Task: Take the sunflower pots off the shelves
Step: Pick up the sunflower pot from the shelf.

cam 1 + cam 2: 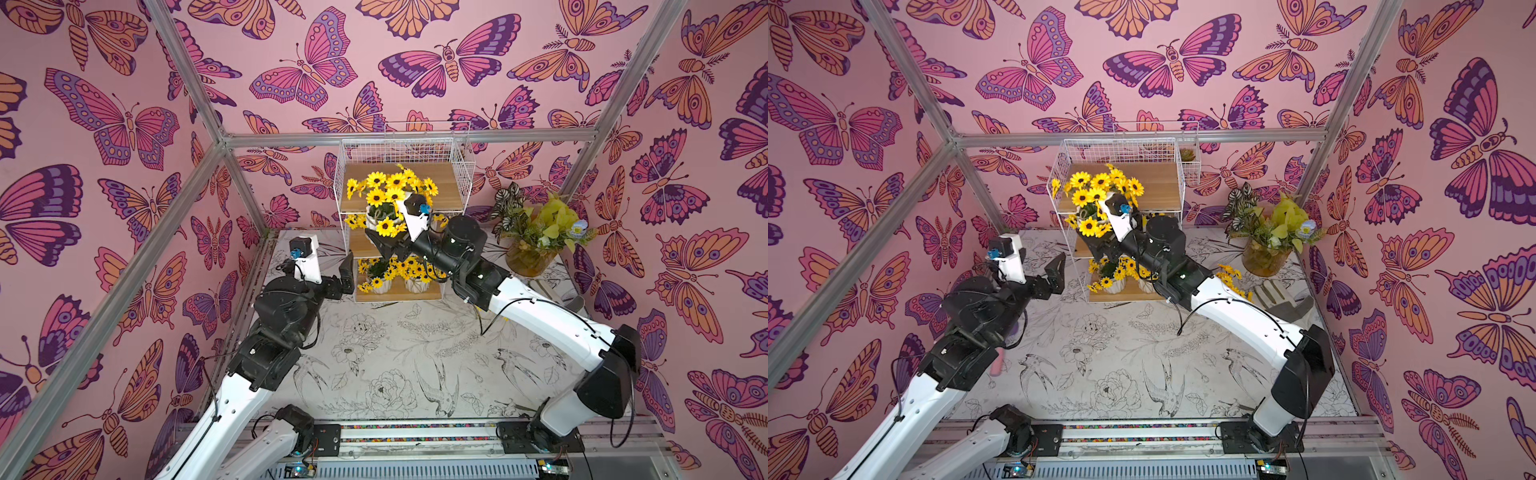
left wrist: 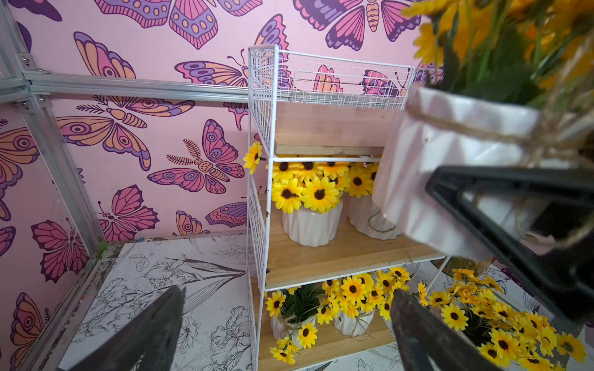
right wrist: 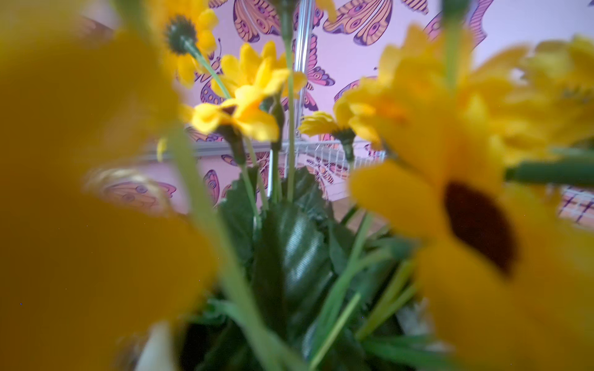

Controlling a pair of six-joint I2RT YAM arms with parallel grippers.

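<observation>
Butterfly-papered pink walls close in a bench (image 1: 395, 361) printed with line-drawn flowers and birds. One sunflower pot (image 2: 450, 160) hangs in the air just in front of the shelves (image 2: 261, 128), about level with the top board, pinched by the right hand (image 1: 380, 240). Two more pots (image 2: 311, 221) stand on the middle board, another two (image 2: 353, 321) on the bottom one, and a sixth pot (image 1: 1229, 276) sits on the bench just right of the shelves. The left hand (image 1: 347, 272), fingers spread, hovers just left of the lower boards. A glass vase (image 1: 528, 259) of leaves stands at the far right.
</observation>
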